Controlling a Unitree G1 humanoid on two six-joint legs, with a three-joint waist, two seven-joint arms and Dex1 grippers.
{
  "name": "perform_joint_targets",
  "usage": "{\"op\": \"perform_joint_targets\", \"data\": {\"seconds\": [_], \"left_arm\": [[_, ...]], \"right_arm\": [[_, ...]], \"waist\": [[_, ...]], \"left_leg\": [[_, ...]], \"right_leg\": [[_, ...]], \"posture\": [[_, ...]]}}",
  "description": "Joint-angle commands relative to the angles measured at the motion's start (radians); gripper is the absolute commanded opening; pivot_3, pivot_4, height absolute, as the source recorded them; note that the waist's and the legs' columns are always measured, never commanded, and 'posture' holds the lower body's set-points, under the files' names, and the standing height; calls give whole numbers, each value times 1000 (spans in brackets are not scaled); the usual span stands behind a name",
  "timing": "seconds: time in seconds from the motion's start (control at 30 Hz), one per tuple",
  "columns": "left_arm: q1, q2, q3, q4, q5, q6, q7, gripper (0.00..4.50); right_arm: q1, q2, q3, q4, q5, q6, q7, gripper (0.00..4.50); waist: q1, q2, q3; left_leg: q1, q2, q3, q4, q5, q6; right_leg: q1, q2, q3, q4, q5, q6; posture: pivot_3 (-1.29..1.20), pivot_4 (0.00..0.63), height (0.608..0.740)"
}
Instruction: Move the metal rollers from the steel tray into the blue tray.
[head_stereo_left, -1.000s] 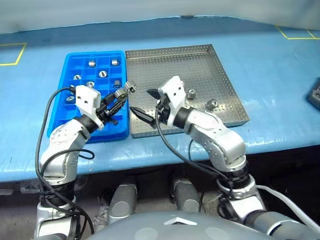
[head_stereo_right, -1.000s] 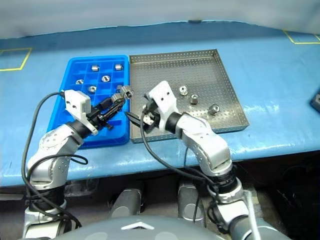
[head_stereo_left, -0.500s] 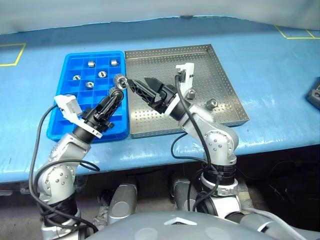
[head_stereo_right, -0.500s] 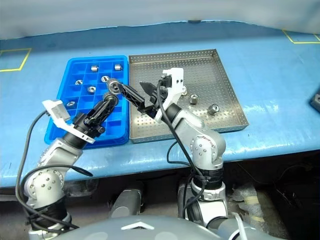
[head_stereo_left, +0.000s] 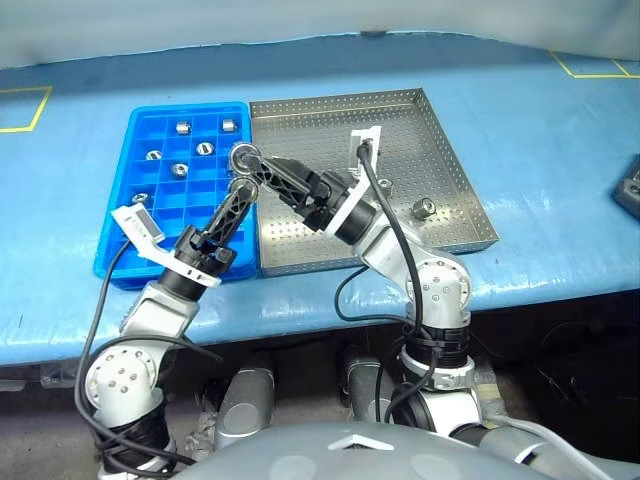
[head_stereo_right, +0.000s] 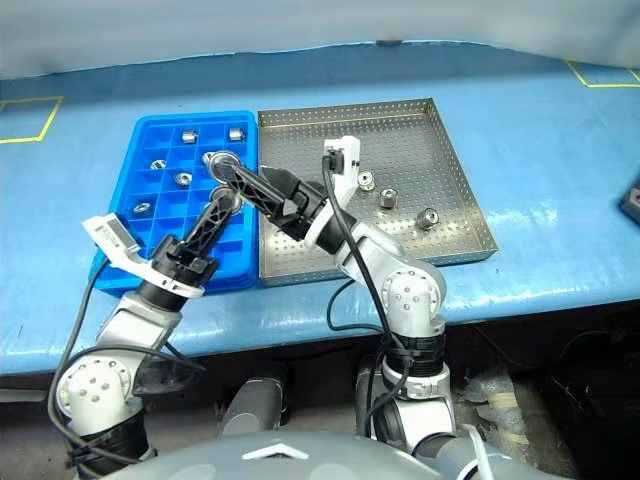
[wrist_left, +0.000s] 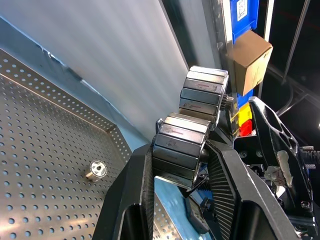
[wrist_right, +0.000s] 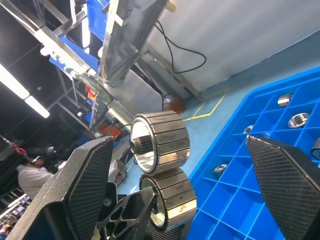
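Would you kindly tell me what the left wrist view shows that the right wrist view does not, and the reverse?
Left wrist view: the steel tray and its perforated floor, with one loose roller lying on it. The left hand is shut on the lower of the two stacked rollers.
Right wrist view: the blue tray with filled compartments, and the right hand open wide, the stack between its fingers, untouched.
Shared: the two stacked rollers.
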Motion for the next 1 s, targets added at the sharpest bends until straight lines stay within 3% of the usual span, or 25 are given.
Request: {"op": "perform_joint_targets", "data": {"seconds": [0.03,0.2,0.53,0.83,1.0], "left_arm": [[2,2,-26,-17,-72,-13,27,1231],[16,16,-53,-8,-114,-12,36,1231],[23,50,-79,8,-138,-25,37,1231],[36,41,-85,15,-145,-53,57,1231],[36,15,-91,15,-96,-100,86,1231]], "right_arm": [[10,31,27,-27,47,-2,-9,4500],[23,29,39,-31,76,-4,-18,4500],[23,10,50,-29,111,-11,-29,1376],[26,18,38,-29,137,-19,-45,1346],[3,66,3,5,142,-55,-151,1346]], "waist": [[0,0,0],[0,0,0],[-1,0,0],[0,0,0],[-1,0,0]], "left_leg": [[0,0,0,0,0,0],[0,0,0,0,0,0],[-1,0,0,-1,0,0],[-2,0,0,-3,0,0],[-3,0,0,-5,0,0]], "right_leg": [[0,0,0,0,0,0],[0,0,0,0,0,0],[-1,0,0,-2,0,0],[-1,0,0,-5,0,0],[-1,0,0,-7,0,0]], "posture": [[49,150,740],[43,150,740],[41,150,740],[42,150,740],[46,150,740]]}}
